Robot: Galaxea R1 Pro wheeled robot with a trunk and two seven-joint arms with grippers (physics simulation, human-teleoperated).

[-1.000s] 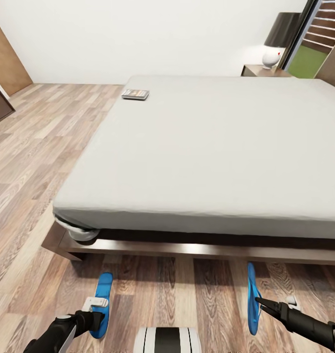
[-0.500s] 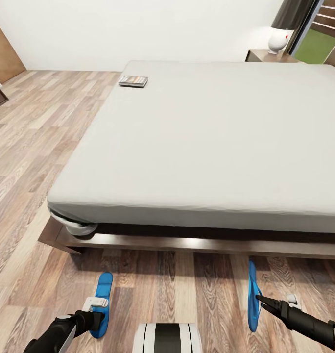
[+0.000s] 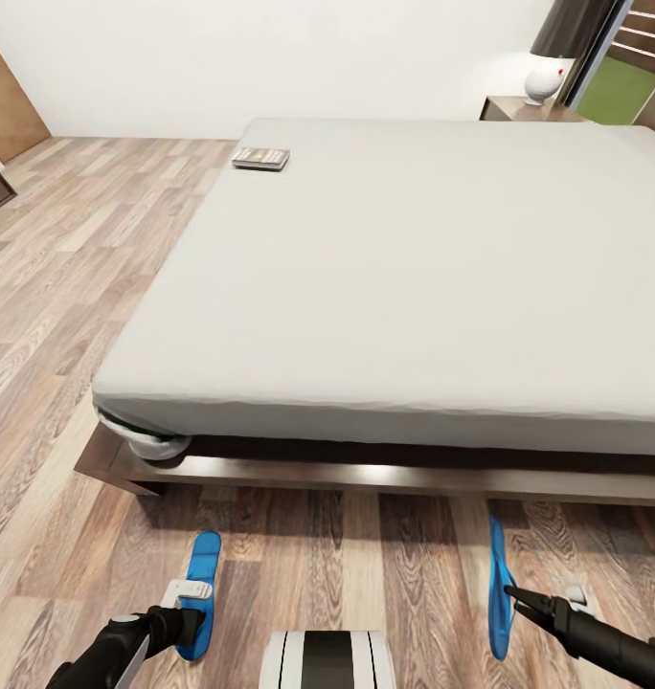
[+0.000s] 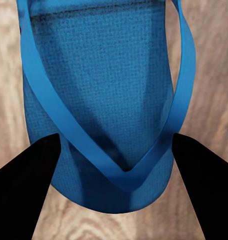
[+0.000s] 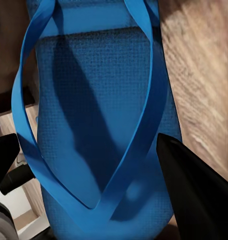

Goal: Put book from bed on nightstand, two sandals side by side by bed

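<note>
The book [image 3: 260, 158] lies near the far left corner of the bed [image 3: 414, 277]. A nightstand [image 3: 529, 107] stands past the bed's far right corner. My left gripper [image 3: 188, 612] is shut on one blue sandal [image 3: 202, 569], held flat just above the floor before the bed's near long side. In the left wrist view its black fingers [image 4: 29, 172] press both edges of the sandal [image 4: 101, 85] at its toe end. My right gripper [image 3: 510, 592] is shut on the other sandal [image 3: 498, 560], held on edge. The right wrist view shows that sandal [image 5: 94, 110] with a finger [image 5: 194, 195] on each side of it.
A white lamp [image 3: 543, 81] with a dark shade stands on the nightstand. Wood-plank floor [image 3: 69, 258] runs along the bed's left side. The bed's dark wooden frame [image 3: 366, 476] juts out low over the floor ahead. My white base [image 3: 326, 658] sits between the arms.
The view first tilted, so the bed shifted up in the picture. Since then the right gripper and its sandal have dropped slightly lower. The left arm has stayed put.
</note>
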